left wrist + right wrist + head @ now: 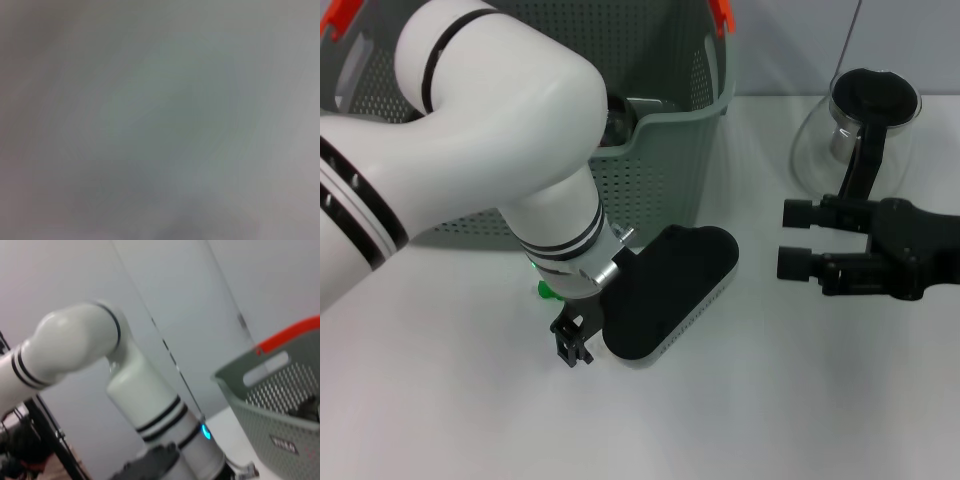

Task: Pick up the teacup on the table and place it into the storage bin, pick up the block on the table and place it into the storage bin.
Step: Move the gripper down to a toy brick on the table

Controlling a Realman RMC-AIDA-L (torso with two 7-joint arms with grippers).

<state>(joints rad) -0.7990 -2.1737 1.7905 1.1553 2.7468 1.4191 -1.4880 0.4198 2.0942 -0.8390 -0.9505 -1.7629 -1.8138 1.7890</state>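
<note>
Nearest the camera, the left gripper (pixel 573 342) is down low over the white table (pixel 770 400), just in front of the storage bin's front wall. A sliver of green (pixel 547 290) peeks out beside its wrist, probably the block, though too little shows to say which way its long axis runs or whether it is held. Whether the fingers are spread or closed, I cannot tell; the big black wrist housing hides them. The left wrist view offers only blur.

Out to the right, the right gripper (pixel 798 238) hovers above the table with its fingers spread wide, holding nothing, pointing toward the bin.

Behind them stands the storage bin (pixel 705 130), upright, mouth open upward. Something dark and glassy (pixel 618 118) sits inside by the near rim; that may be the teacup, so I judge the first half likely done and the block still to go.

Farthest right, a glass teapot (pixel 860 130) stands upright, black handle toward the camera.
</note>
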